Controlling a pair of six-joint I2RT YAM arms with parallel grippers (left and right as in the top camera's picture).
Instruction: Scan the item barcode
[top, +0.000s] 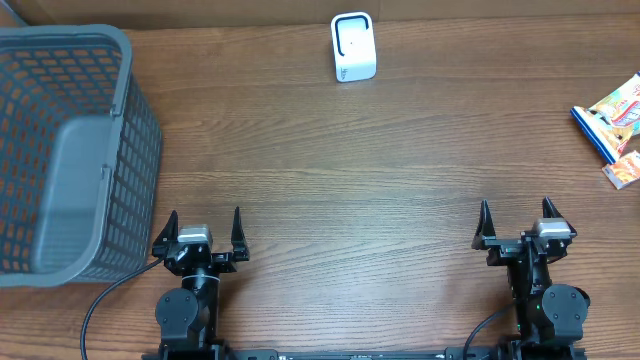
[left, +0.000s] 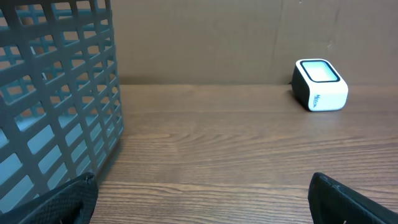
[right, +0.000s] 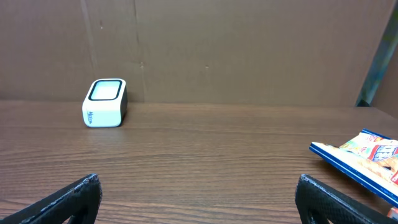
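A white barcode scanner (top: 353, 47) stands at the back of the wooden table, seen too in the left wrist view (left: 320, 84) and the right wrist view (right: 105, 102). A colourful flat item with a blue edge (top: 612, 115) lies at the far right edge, also in the right wrist view (right: 364, 158). My left gripper (top: 205, 215) rests near the front left, open and holding nothing (left: 202, 186). My right gripper (top: 516, 210) is at the front right, open and holding nothing (right: 198, 186), with the item ahead and to its right.
A grey mesh basket (top: 140, 130) fills the left side, close to the left gripper (left: 62, 93). A small orange packet (top: 624, 170) lies just in front of the colourful item. A brown cardboard wall runs along the back.
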